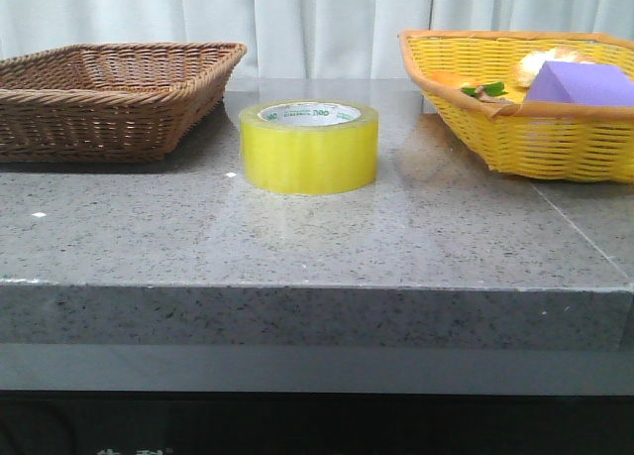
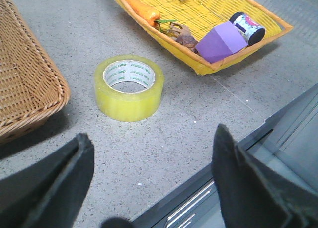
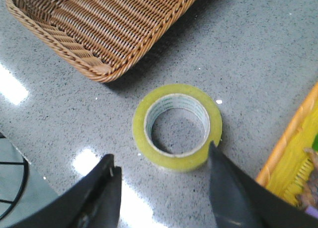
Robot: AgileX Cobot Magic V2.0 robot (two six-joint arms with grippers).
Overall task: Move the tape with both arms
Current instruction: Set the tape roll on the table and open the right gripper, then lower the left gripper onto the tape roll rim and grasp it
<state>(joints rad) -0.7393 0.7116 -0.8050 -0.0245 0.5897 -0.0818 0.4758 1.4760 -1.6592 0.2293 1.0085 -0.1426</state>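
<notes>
The tape [image 1: 309, 146] is a squat yellow translucent roll with a white core. It lies flat on the grey stone table [image 1: 317, 237], between the two baskets. It also shows in the left wrist view [image 2: 129, 87] and the right wrist view [image 3: 177, 126]. My left gripper [image 2: 151, 141] is open and empty, above the table's front edge, short of the roll. My right gripper [image 3: 161, 158] is open and empty, above and just short of the roll, one finger overlapping its rim in the picture. Neither arm shows in the front view.
A brown wicker basket [image 1: 109, 98] stands to the left of the tape. A yellow basket [image 1: 525, 98] to the right holds a purple block [image 1: 580, 81], a carrot [image 2: 141, 9], a small jar [image 2: 247, 28] and other items. The table's front edge [image 1: 317, 288] is close.
</notes>
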